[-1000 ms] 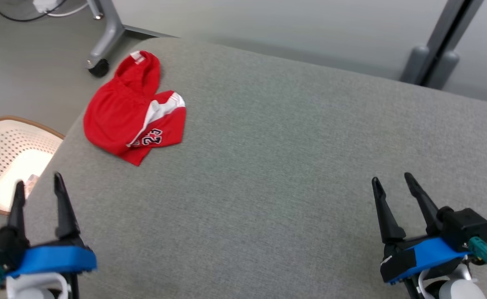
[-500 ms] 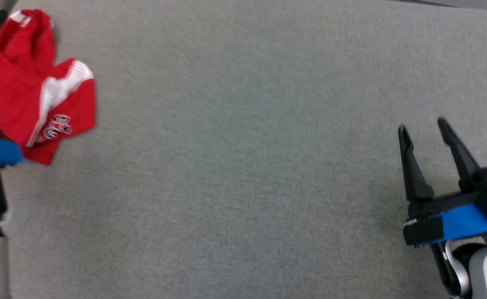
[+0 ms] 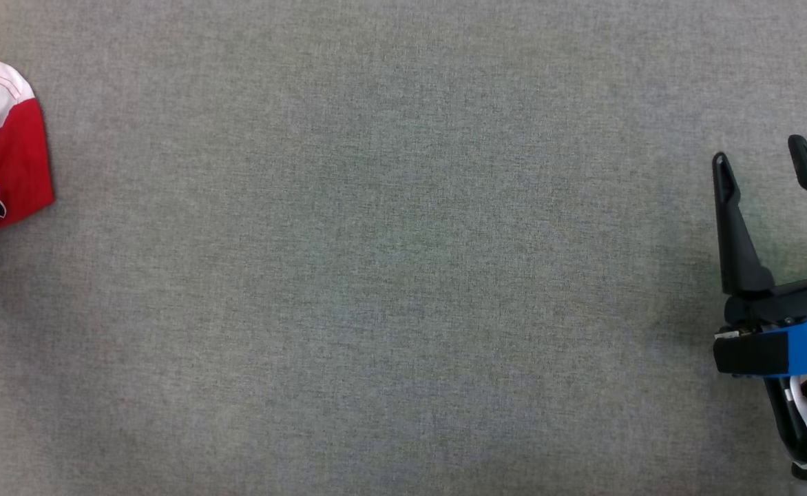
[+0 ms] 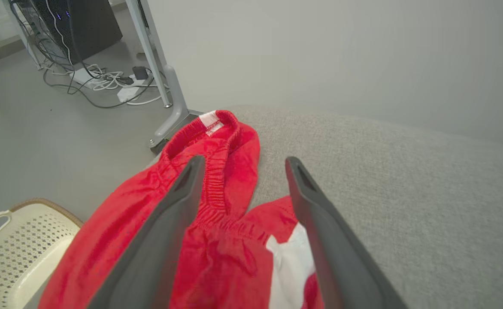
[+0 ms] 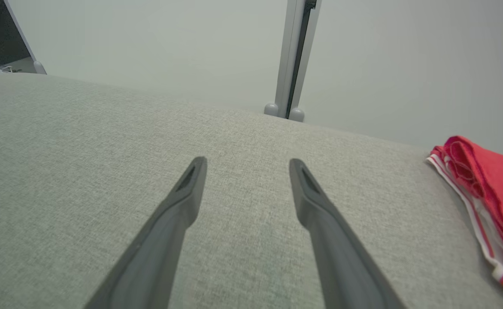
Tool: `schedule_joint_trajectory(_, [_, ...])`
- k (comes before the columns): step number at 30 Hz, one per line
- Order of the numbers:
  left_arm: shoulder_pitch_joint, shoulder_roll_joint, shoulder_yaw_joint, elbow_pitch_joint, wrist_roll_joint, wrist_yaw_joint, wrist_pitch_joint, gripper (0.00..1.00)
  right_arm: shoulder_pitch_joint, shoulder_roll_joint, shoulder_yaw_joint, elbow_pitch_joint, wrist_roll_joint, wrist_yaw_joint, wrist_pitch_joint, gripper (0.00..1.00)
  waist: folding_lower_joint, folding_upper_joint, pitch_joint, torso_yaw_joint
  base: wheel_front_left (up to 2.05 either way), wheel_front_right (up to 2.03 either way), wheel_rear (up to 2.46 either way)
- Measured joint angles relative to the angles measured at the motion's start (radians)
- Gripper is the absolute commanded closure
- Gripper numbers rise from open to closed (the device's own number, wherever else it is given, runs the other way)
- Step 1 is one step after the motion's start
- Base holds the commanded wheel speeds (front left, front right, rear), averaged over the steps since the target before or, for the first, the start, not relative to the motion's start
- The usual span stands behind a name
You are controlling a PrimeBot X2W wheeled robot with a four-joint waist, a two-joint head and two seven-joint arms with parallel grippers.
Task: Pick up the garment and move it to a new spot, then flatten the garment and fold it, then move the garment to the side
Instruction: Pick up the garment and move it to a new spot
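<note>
Your left fingers (image 4: 165, 227), spread and empty, point along the garment (image 4: 230, 189) just beneath; your right fingers (image 3: 734, 227), also spread, sit well apart from it.

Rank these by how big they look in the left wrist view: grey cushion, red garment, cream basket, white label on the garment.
1. grey cushion, by a modest margin.
2. red garment, though it lies nearest the camera, which swells it.
3. cream basket, cut off at the picture's edge.
4. white label, tiny.
</note>
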Motion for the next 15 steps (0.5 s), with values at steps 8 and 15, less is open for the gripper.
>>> schedule_joint_trajectory(8, [-0.044,-0.020,-0.051,0.205,-0.033,-0.031,0.113,0.00,-0.020,0.004,-0.001,0.002,0.000,0.000,-0.002,0.00,-0.0001,0.0000,0.010,-0.003,0.00,0.00,0.00])
schedule_joint_trajectory(15, [-0.079,-0.012,-0.068,0.306,-0.061,-0.044,0.159,0.48,-0.024,0.011,0.005,0.015,0.004,0.000,-0.014,0.00,-0.0003,0.0000,0.002,-0.016,0.00,0.00,0.00])
